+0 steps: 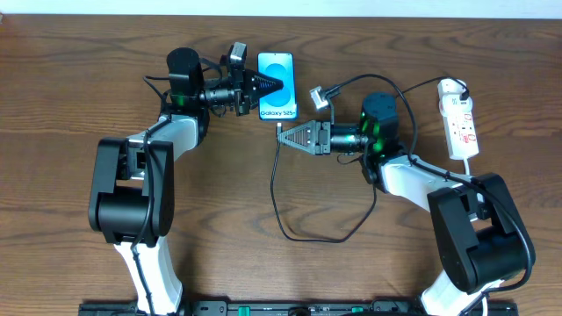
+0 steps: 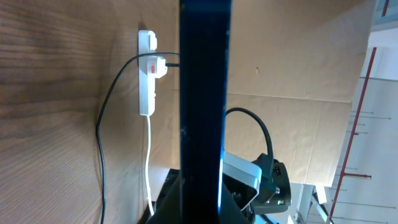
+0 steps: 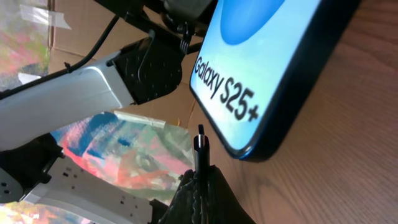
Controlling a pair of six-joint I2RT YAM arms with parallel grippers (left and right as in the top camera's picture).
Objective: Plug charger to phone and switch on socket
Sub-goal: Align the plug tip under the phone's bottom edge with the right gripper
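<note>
The phone [image 1: 277, 85] is held up above the table's back centre, light blue screen up, reading "Galaxy S25+"; it also shows in the right wrist view [image 3: 273, 68]. My left gripper [image 1: 263, 86] is shut on the phone's left side; in the left wrist view the phone [image 2: 204, 93] fills the middle as a dark edge. My right gripper [image 1: 285, 136] is shut on the charger connector [image 3: 199, 146], whose tip sits just short of the phone's bottom edge. The black charger cable [image 1: 279, 206] loops over the table toward the white socket [image 1: 460, 118] at the right, which also shows in the left wrist view [image 2: 147, 74].
The socket's white lead [image 1: 471, 167] runs down behind my right arm. A plug with a red mark [image 2: 157, 65] sits in the socket. Both arm bases stand at the front left and front right of the wooden table [image 1: 53, 105].
</note>
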